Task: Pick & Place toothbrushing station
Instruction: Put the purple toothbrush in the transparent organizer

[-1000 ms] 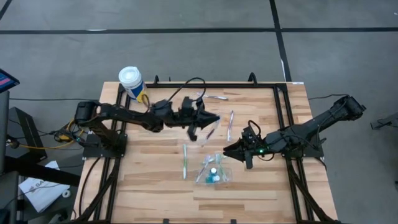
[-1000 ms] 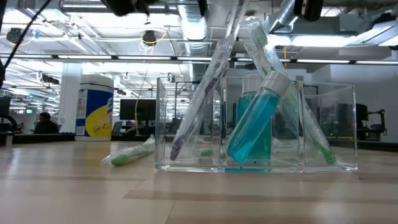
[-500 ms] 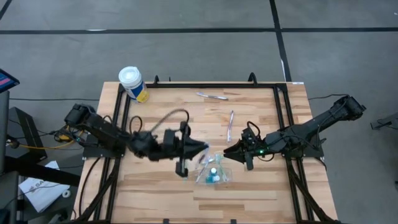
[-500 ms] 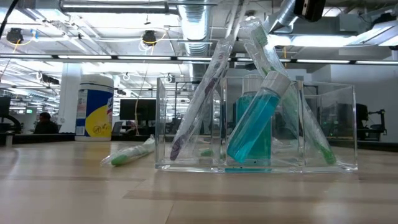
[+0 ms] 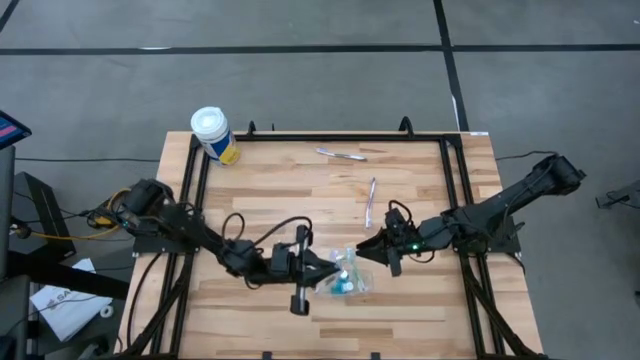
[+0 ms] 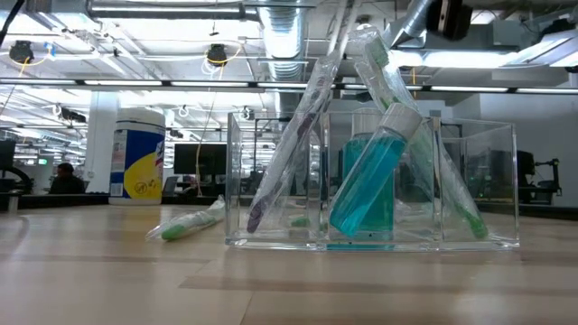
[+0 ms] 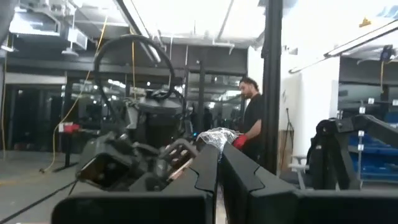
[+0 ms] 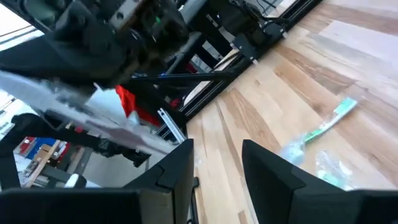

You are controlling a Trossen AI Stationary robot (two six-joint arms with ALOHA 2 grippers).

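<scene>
- In the low view the clear cup (image 6: 375, 176) stands upright at centre frame on the wooden surface (image 6: 271, 289), its purple toothbrush (image 6: 298, 135) leaning up to the right, the teal tube (image 6: 370, 176) slanting likewise.
- A green toothbrush (image 6: 185, 224) lies flat just left of the cup, long axis running front to back.
- From above, the left pincer (image 5: 325, 272), shut, sits just left of the cup; the right pincer (image 5: 372, 250), partly open and empty, sits just right.
- A canister (image 5: 212, 133) stands at the surface's upper-left corner.
</scene>
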